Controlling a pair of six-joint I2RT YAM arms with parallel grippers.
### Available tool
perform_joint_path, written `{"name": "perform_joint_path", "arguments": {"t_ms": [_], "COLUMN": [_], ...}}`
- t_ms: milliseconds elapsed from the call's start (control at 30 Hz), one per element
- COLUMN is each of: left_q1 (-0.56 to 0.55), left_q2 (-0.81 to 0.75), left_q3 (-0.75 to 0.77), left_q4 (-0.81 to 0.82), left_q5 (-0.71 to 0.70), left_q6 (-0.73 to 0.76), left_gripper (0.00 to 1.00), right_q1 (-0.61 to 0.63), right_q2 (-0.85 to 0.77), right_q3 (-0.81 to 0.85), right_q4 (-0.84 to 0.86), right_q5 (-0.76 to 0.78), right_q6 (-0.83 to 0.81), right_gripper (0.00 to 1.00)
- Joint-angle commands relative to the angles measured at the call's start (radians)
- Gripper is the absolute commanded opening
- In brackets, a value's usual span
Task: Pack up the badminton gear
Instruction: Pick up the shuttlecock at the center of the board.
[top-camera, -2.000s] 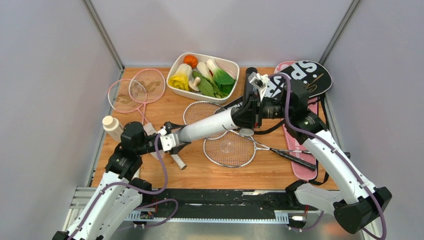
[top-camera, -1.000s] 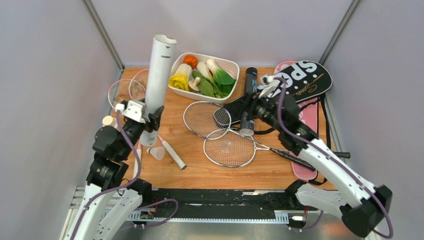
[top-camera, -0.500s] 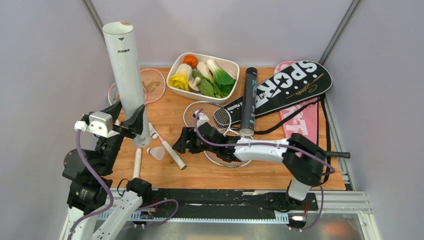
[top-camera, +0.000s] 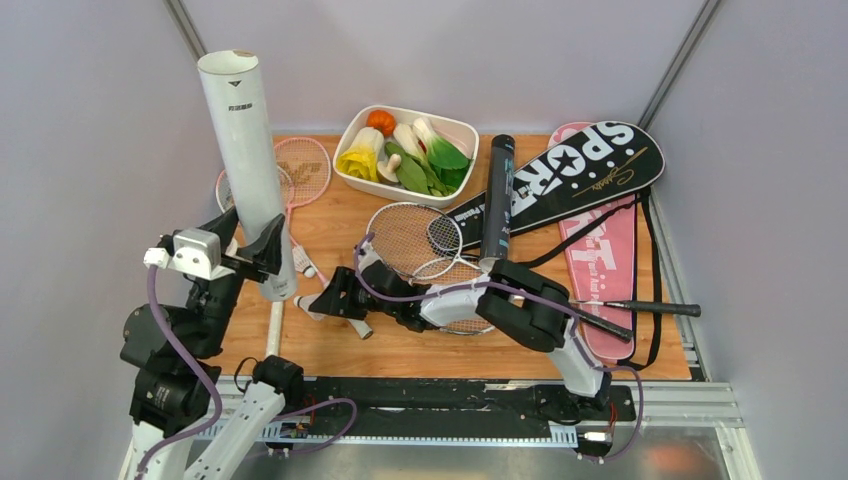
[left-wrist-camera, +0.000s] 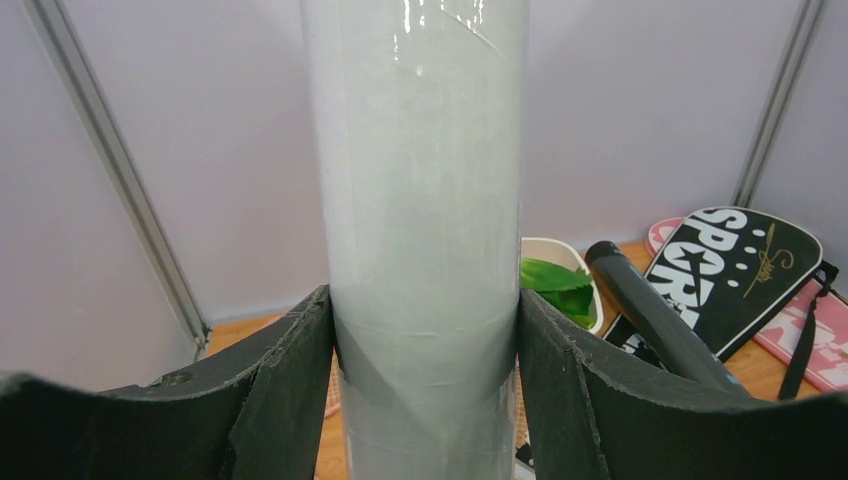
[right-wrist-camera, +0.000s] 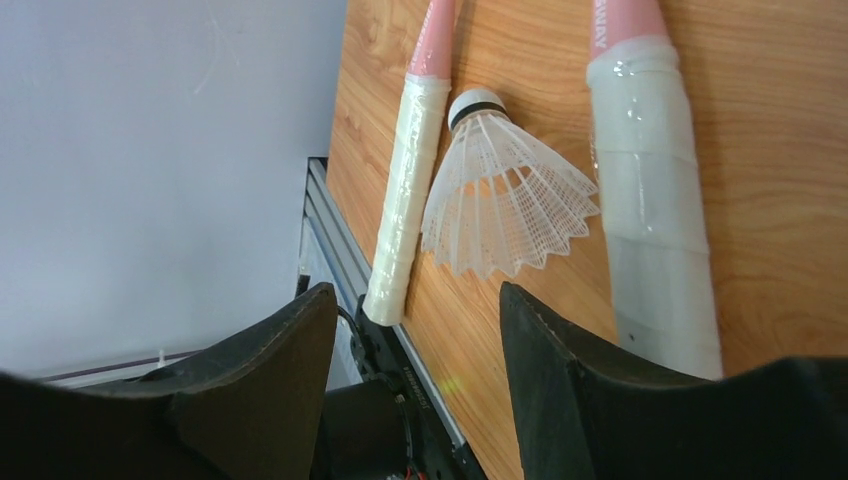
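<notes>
At the left side of the worktop (top-camera: 520, 345), the left pincer (top-camera: 248, 235) is clamped around the lower part of the white tube (top-camera: 245, 150), holding it upright with the tube filling the gap between both jaws. Low and near the front edge, the right pincer (right-wrist-camera: 415, 300) stands with its jaws apart and nothing in them. The shuttlecock (right-wrist-camera: 500, 205) lies just ahead of it on the wood, skirt toward the jaws, tucked between 2 white-wrapped racquet grips (right-wrist-camera: 405, 200).

That tight spot is the main risk. If the jaws close as they stand, 1 of them could land on a grip instead of the shuttlecock, or nip only the thin skirt and bend it. A nudge could also roll it away. The tube is tall and gripped low, so a bump from the right arm could probably tip it in the grasp. Its mouth is high, so the shuttlecock would need a long lift to reach it.

From above, the right pincer covers only part of the shuttlecock. I cannot tell whether the tube's foot rests on the worktop or hangs just off it, whether its top is open, or whether it already holds anything. The left wrist view cuts off both ends of the tube.

Further back, the black tube (top-camera: 497, 200) lies across the black cover (top-camera: 590, 170), which overlaps the pink cover (top-camera: 610, 250). The right arm hides part of the silver racquets (top-camera: 410, 235), and the white tube stands in front of the pink racquets (top-camera: 300, 170).
</notes>
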Motion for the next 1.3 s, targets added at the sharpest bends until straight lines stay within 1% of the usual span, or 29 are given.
{"name": "perform_joint_path", "arguments": {"t_ms": [0, 100, 167, 233, 300, 433, 500, 667, 833, 967, 1067, 1133, 1267], "left_q1": [0.001, 0.002, 0.001, 0.002, 0.002, 0.001, 0.002, 0.002, 0.002, 0.001, 0.001, 0.001, 0.002], "left_q2": [-0.025, -0.026, -0.028, -0.03, -0.038, -0.055, -0.061, -0.075, -0.099, -0.103, -0.102, -0.1, -0.093], "left_q3": [0.012, 0.004, -0.005, -0.018, -0.032, -0.058, -0.063, -0.081, -0.104, -0.105, -0.11, -0.123, -0.151], "left_q4": [0.053, 0.052, 0.046, 0.038, 0.029, 0.02, 0.019, -0.002, -0.008, -0.012, -0.001, 0.006, 0.017], "left_q5": [-0.036, -0.042, -0.042, -0.044, -0.044, -0.041, -0.042, -0.048, -0.061, -0.065, -0.052, -0.034, 0.051], "left_q6": [0.021, 0.037, 0.044, 0.049, 0.052, 0.06, 0.064, 0.077, 0.117, 0.133, 0.138, 0.145, 0.156], "left_gripper": [0.0, 0.0, 0.0, 0.0, 0.0, 0.0, 0.0, 0.0, 0.0, 0.0, 0.0, 0.0, 0.0], "right_q1": [0.008, 0.008, 0.007, 0.008, 0.006, 0.004, -0.001, -0.006, -0.014, -0.021, -0.029, -0.041, -0.09], "right_q2": [0.072, 0.107, 0.128, 0.149, 0.16, 0.176, 0.185, 0.191, 0.165, 0.09, 0.01, -0.066, -0.237], "right_q3": [0.077, 0.11, 0.143, 0.191, 0.233, 0.27, 0.29, 0.291, 0.289, 0.293, 0.298, 0.245, 0.15], "right_q4": [0.165, 0.153, 0.128, 0.053, -0.007, -0.029, -0.073, -0.078, -0.087, -0.095, -0.165, -0.171, -0.202], "right_q5": [-0.057, -0.059, -0.052, -0.039, -0.022, -0.019, -0.012, -0.004, 0.01, -0.012, -0.041, -0.05, -0.042], "right_q6": [0.099, 0.105, 0.08, 0.044, 0.017, -0.025, -0.04, -0.05, -0.106, -0.226, -0.334, -0.391, -0.54], "right_gripper": [0.62, 0.62, 0.62, 0.61, 0.59, 0.53, 0.46, 0.27, 0.0, 0.0, 0.0, 0.0, 0.0]}}
